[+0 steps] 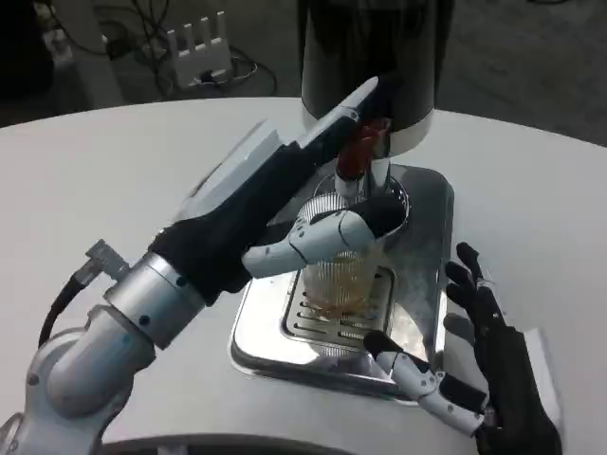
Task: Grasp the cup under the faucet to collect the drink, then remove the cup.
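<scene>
No readable text, label, brand or number anywhere in view
</scene>
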You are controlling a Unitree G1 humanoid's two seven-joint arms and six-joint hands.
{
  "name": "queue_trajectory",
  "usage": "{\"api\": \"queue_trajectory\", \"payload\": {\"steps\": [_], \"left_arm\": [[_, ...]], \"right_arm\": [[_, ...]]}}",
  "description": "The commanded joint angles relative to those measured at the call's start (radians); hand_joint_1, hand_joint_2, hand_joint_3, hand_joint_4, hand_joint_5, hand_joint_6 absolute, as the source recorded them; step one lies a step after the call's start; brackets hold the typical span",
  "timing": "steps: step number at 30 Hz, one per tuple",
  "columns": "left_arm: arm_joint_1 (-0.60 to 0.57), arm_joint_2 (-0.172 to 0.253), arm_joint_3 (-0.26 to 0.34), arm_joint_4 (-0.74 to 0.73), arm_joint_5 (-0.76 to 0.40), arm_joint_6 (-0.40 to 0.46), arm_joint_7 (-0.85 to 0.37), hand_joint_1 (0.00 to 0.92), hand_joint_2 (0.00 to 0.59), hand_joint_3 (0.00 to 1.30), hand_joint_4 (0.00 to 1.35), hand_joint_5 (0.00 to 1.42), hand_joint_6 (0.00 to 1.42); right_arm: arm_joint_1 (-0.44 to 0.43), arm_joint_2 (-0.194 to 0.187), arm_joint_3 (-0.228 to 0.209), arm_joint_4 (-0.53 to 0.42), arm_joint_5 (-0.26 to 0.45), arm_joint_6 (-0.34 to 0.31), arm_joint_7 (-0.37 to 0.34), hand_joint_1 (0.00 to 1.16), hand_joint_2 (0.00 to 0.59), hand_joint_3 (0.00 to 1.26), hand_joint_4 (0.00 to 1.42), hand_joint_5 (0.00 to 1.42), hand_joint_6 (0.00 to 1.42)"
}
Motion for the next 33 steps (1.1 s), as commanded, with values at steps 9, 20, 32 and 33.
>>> {"api": "queue_trajectory", "payload": {"steps": [9,20,32,33], "left_arm": [[0.014,0.054,-0.03,-0.041,0.097,-0.035,-0.011,0.0,0.08,0.05,0.01,0.11,0.11],[0.037,0.077,-0.045,-0.06,0.154,-0.056,0.007,0.0,0.081,0.05,0.02,0.11,0.11],[0.044,0.085,-0.038,-0.061,0.167,-0.046,0.008,0.0,0.081,0.05,0.02,0.11,0.11],[0.044,0.087,-0.036,-0.063,0.166,-0.044,0.007,0.0,0.081,0.05,0.02,0.11,0.11]], "right_arm": [[0.006,0.022,0.006,0.01,0.012,0.01,-0.006,0.79,0.185,0.06,0.11,0.12,0.2],[0.008,0.025,0.017,0.002,0.013,0.013,-0.005,0.79,0.185,0.06,0.11,0.12,0.2],[-0.053,0.036,0.023,0.042,0.02,0.033,-0.01,0.79,0.185,0.06,0.12,0.12,0.2],[-0.07,0.037,0.02,0.056,0.025,0.036,-0.011,0.79,0.185,0.06,0.12,0.12,0.2]]}}
